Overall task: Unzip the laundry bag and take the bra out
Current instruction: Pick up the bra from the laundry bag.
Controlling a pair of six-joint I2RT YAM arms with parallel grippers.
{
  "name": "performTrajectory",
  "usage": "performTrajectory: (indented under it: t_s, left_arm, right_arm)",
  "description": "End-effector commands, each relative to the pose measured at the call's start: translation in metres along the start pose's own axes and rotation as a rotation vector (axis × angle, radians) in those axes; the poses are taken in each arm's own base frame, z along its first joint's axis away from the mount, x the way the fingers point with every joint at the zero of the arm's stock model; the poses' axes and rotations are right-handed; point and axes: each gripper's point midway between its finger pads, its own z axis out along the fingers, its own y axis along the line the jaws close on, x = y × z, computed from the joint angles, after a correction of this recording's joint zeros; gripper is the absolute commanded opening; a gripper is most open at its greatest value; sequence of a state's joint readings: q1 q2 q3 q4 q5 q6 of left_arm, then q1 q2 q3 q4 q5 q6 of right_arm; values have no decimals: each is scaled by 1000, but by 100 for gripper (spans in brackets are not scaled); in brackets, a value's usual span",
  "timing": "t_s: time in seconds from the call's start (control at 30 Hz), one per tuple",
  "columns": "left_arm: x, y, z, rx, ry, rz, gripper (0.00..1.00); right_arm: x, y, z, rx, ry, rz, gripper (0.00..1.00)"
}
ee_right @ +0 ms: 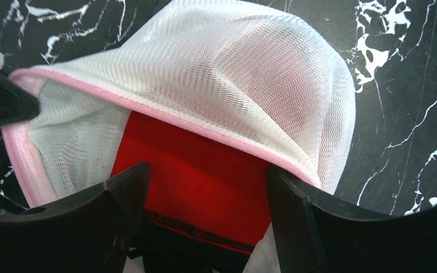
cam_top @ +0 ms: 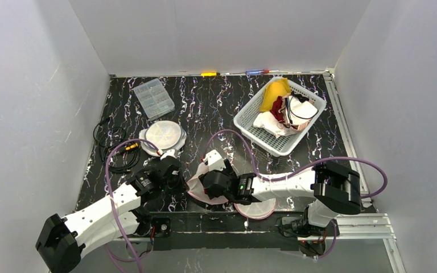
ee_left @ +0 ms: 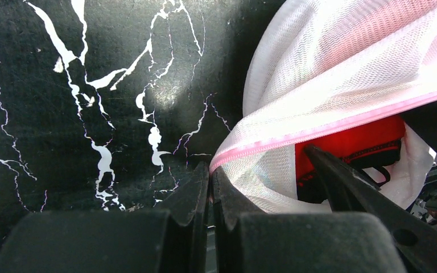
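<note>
Probably a robotics lab, plain white booth walls (cam_top: 45, 85), bolted arms (cam_top: 108, 210)

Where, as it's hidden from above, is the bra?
Right wrist view: the bra is inside the open mesh bag, between the fingers of the right end effector.

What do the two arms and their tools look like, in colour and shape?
The left arm and right arm have white links, black joints and a looping purple cable each. The left tool and right tool are black, with tapered fingers.

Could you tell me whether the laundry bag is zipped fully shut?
No, the laundry bag gapes open along its pink zipper, with the red bra showing inside.
</note>
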State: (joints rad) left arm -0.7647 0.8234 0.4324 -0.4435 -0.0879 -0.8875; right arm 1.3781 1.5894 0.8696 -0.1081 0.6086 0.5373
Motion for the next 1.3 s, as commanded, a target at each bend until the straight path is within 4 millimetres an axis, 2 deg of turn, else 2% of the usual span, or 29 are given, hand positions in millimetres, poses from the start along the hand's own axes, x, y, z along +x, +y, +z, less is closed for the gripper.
performTrajectory:
  t_s: [0.0,0.1,0.23,0.5,0.6,0.8,0.87,1.13,1.27]
  left_arm:
    - [3,9,-1,-32,4,2,0]
    - [3,10,0,-36,5,2,0]
    - [6,11,3,-40,15,-3,0]
    - [7,12,2,-30,10,-8,0]
    - [8,16,0,-43,7,-7,0]
    - [7,24,-2,-67,-9,-4,0]
    - [7,25,-3,-72,-11,-4,0]
    - [8,32,-2,-106,-11,1,0]
    - [7,31,-3,-106,-13,-4,0]
  right_arm:
    - [-30,12,-3,-15,-131,80,84]
    - [-31,24,-4,-52,-133,59,89]
    - [-16,31,6,-51,-77,9,90]
    - [13,12,22,68,6,-32,81]
    - [16,6,20,91,0,-25,74]
    - [27,-10,19,155,26,-43,45]
    - [28,-12,16,145,16,-28,41]
    - [16,-10,-2,59,-43,22,22]
    - [4,-2,-15,-22,-80,54,8]
